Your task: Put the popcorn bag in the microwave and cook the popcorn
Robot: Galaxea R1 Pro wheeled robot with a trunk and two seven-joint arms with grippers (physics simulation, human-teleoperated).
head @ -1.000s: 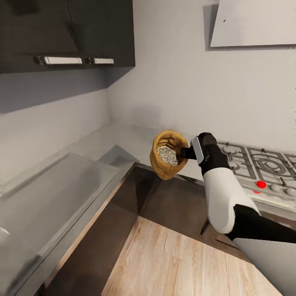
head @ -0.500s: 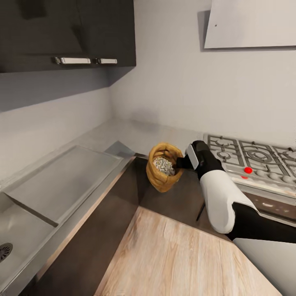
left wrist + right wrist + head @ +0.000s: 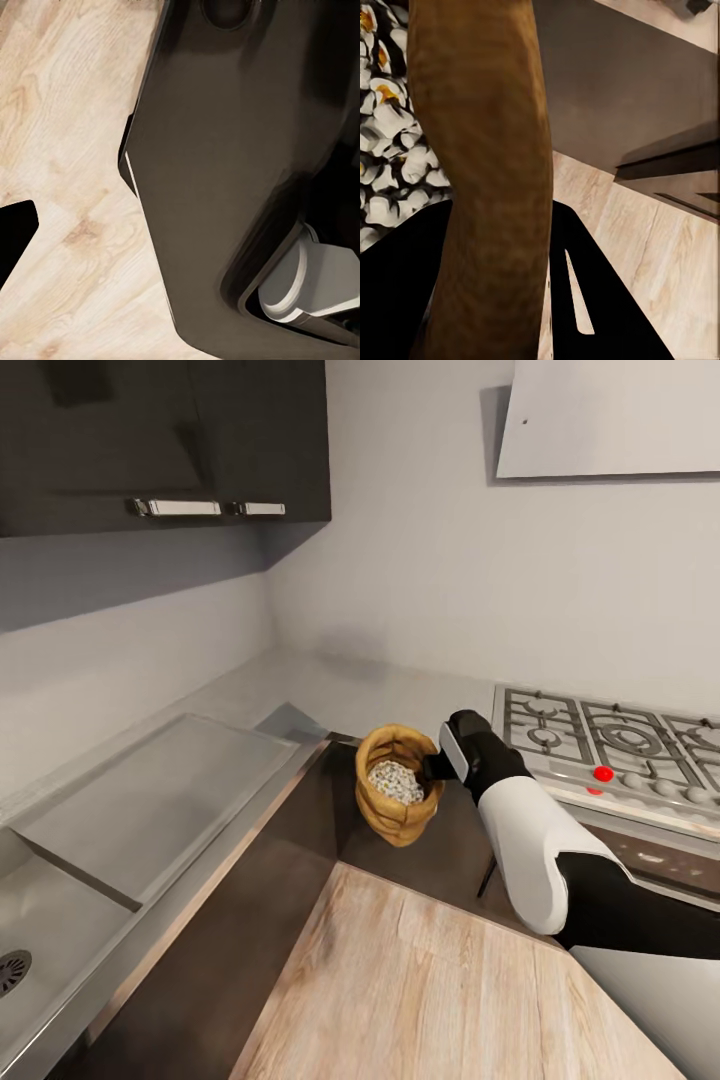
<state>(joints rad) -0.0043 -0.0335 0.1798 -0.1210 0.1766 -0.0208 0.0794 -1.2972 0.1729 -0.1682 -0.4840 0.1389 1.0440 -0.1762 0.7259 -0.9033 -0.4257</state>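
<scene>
Holding the popcorn bag (image 3: 397, 800) by its thick rolled rim, the right gripper (image 3: 434, 767) is clamped on the sack in mid-air, just off the inner corner of the countertop (image 3: 150, 800), above the wood floor (image 3: 400, 980). Whitish popcorn (image 3: 396, 781) fills it. Its mouth tilts upward toward the camera.

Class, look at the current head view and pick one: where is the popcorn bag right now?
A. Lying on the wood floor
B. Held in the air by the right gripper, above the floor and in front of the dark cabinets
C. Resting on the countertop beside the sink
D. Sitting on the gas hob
B: the right gripper pinches the rolled rim of the popcorn bag, which hangs off the countertop, in front of the cabinets.
</scene>
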